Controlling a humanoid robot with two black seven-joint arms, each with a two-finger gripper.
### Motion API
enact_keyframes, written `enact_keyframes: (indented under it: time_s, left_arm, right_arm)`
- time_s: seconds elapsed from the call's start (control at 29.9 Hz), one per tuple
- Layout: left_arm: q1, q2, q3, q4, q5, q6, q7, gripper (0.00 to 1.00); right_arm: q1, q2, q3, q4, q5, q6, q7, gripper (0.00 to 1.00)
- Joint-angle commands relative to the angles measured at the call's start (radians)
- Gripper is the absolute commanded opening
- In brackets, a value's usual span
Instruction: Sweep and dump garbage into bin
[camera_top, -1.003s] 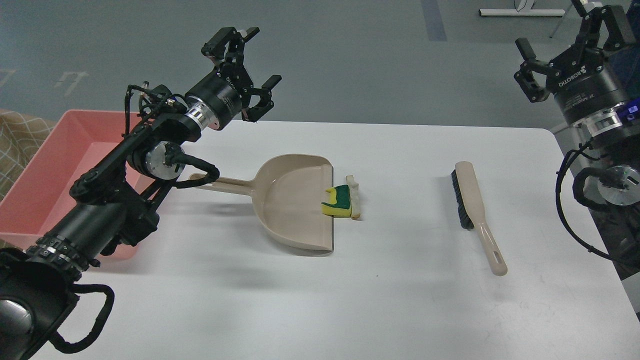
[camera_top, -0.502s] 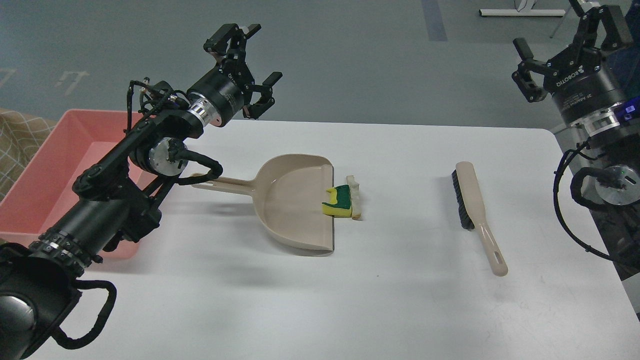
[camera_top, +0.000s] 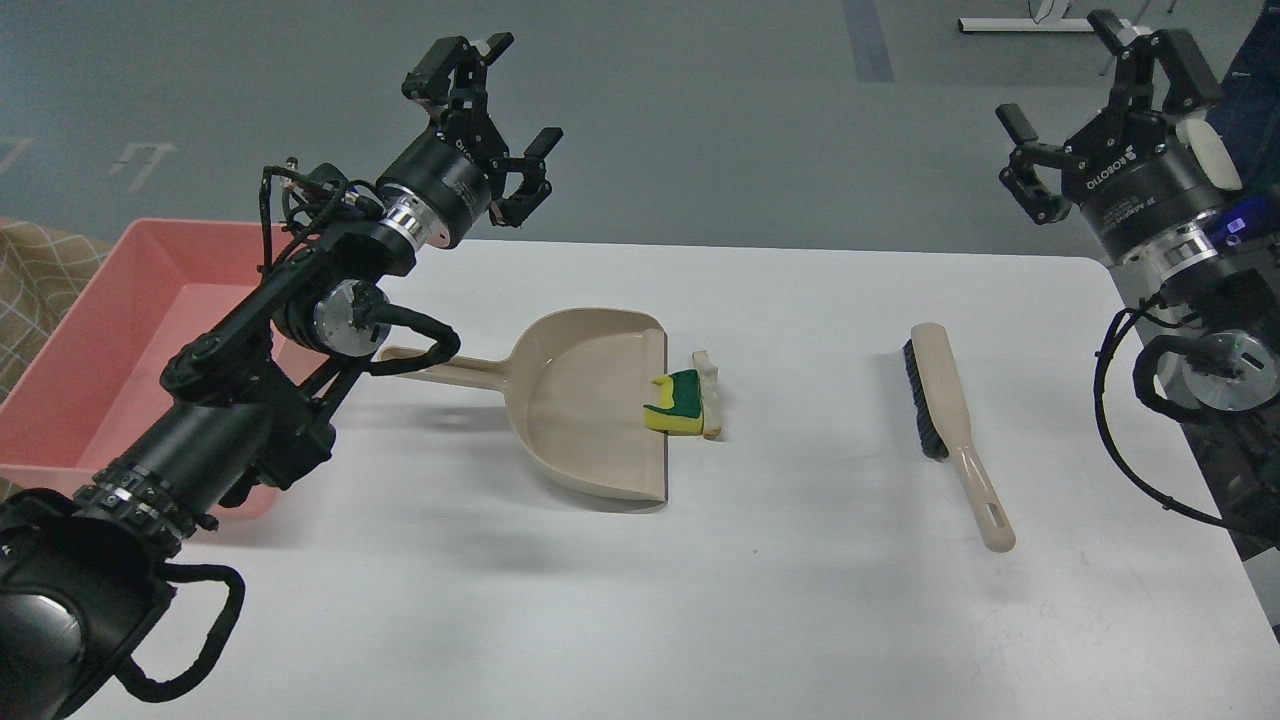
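Note:
The garbage lies at the mouth of the beige dustpan (camera_top: 590, 400): a yellow sponge piece with a dark green layer (camera_top: 675, 403) half on the pan's lip, and a whitish bread-like wedge (camera_top: 708, 382) just right of it on the white table. The beige brush (camera_top: 950, 425) with black bristles lies to the right. The salmon-pink bin (camera_top: 90, 350) stands at the table's left end. My left gripper (camera_top: 495, 110) is open and empty, raised above the table's far edge. My right gripper (camera_top: 1095, 100) is open and empty, raised high at the far right.
The white table (camera_top: 700, 600) has bare surface in front of the dustpan and brush. My left arm crosses over the bin's right wall and the dustpan's handle (camera_top: 450, 370). A patterned cloth (camera_top: 30, 280) lies left of the bin.
My left gripper has risen slightly and turned more upright. My right gripper has shifted left and a little down. The dustpan, garbage and brush have not moved.

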Motion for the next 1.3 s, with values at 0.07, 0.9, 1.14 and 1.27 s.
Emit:
enact_keyframes:
  time_s: [0.07,0.9,1.14,1.27]
  left_arm:
    - [0.009,-0.002,-0.018,-0.013,-0.002,-0.009,0.0,0.98]
    - [0.096,-0.038,-0.161,-0.127,-0.002,-0.023,0.015,0.98]
    - [0.101,-0.017,-0.152,-0.139,0.076,-0.009,0.015,0.98]
    - [0.153,0.046,-0.135,-0.267,0.119,0.029,0.016,0.98]
  right_arm:
    - [0.0,0.006,0.005,0.0,0.118,0.001,-0.084,1.0]
    - [-0.001,0.006,0.005,0.0,0.146,-0.028,-0.088,1.0]
    - [-0.003,0.006,0.003,-0.001,0.144,-0.036,-0.086,1.0]
    - [-0.003,0.006,0.003,0.0,0.144,-0.036,-0.086,1.0]
